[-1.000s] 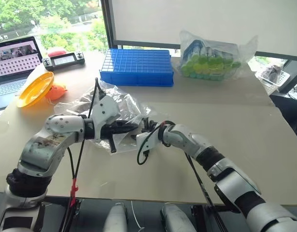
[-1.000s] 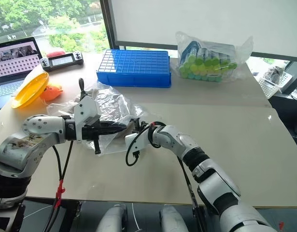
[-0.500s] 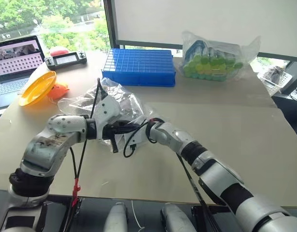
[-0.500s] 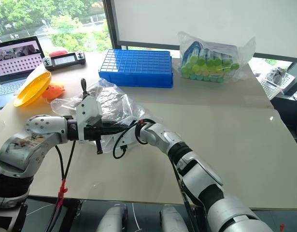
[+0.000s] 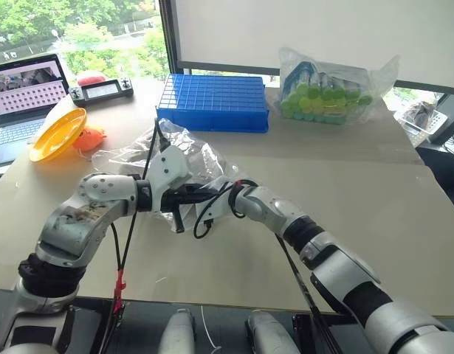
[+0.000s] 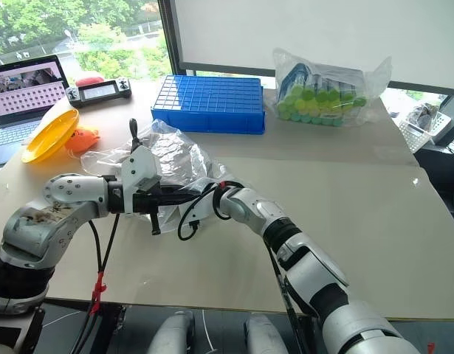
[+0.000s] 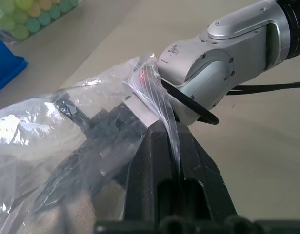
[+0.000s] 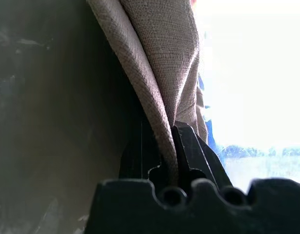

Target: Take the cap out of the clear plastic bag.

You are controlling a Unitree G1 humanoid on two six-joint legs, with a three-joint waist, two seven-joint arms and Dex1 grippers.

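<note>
1. Since a second ago, your right gripper has pushed in through the mouth of the clear plastic bag and gone from spread wide to clenched; the right wrist view shows a fold of beige fabric, the cap, pinched between its two black fingers.
2. Your left gripper has not shifted. It stays clamped on a ridge of the bag's film at the mouth, holding that edge up off the table.
3. The cap sits inside the bag, near the middle of the table just ahead of both wrists. From the head views it shows only as a pale shape behind crinkled film.
4. Count: one cap, one clear plastic bag, two grippers, both closed on something.
5. Around it you have one blue grid tray behind the bag, one bag of green-topped items at the back right, one yellow-orange plate with an orange object beside it at the left, one laptop at the far left edge, and one handheld controller near the window.
6. In the way: the film drapes over your right gripper's wrist, and loose black cable loops hang beneath both wrists, close to the bag's mouth.
</note>
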